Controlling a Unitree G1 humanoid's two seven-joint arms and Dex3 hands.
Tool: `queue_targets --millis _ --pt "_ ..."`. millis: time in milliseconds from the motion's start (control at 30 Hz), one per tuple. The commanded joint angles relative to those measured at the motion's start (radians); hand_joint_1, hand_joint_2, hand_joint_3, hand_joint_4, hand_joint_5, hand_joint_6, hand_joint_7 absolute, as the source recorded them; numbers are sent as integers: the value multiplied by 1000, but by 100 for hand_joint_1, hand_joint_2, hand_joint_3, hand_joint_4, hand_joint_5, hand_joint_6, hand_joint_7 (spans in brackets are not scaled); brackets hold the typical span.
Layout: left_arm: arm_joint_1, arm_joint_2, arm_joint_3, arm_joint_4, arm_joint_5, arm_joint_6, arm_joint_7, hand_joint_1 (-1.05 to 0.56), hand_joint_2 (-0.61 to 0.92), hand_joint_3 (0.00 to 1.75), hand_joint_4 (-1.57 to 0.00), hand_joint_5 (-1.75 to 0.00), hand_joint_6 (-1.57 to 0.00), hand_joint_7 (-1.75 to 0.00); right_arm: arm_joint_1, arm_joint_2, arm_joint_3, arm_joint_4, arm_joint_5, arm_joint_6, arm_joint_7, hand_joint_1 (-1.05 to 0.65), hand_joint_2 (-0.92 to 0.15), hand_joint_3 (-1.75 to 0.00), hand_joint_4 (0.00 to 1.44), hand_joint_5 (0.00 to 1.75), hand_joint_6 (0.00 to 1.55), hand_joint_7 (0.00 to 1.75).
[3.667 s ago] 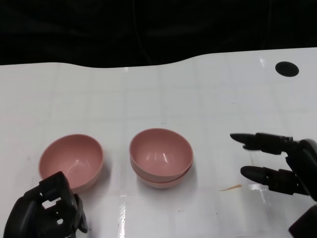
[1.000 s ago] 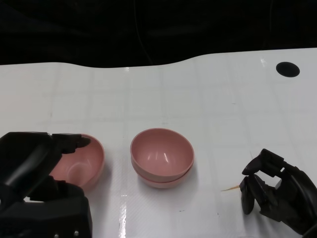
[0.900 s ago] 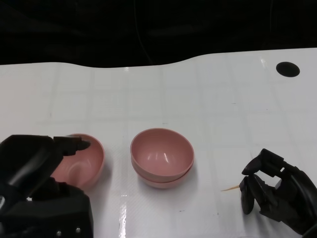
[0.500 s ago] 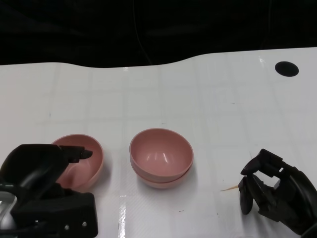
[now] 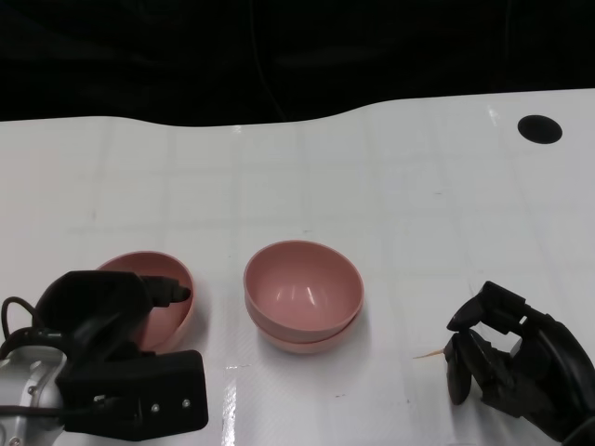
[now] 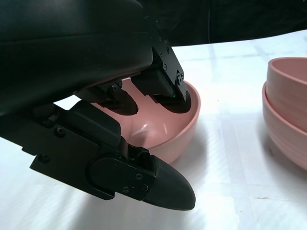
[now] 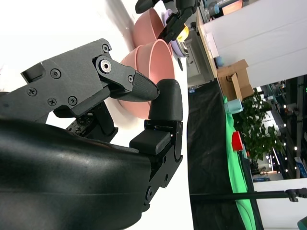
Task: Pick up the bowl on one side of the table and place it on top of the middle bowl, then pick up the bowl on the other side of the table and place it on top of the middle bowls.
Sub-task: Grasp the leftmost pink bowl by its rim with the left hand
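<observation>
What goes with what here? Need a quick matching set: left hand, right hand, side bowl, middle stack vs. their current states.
Things:
1. left hand
2. right hand
3. side bowl
4. middle stack

States:
A. two bowls nested
B. fingers curled in, holding nothing
C. fingers reaching over a bowl's rim
D. single, resting on the table

Pairs: 1-C, 2-B, 3-D, 4-A

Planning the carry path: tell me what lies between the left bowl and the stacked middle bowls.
Only bare white table separates the left bowl from the stacked middle bowls. The head view and the left wrist view both show it. The left hand reaches over the left bowl's rim.
</observation>
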Motion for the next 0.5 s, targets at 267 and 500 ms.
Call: queue_targets --millis 267,500 --pt "-25 -8 -27 86 -28 -12 73 -93 92 14 -68 -2 -70 -1 -4 -8 -9 5 1 -12 11 -18 -78 -67 90 175 75 151" --pt "-31 -1 -39 100 -36 -17 91 -92 92 13 -68 -2 -71 -1 -3 -8 -8 5 0 -12 11 -18 -78 -66 90 175 74 151"
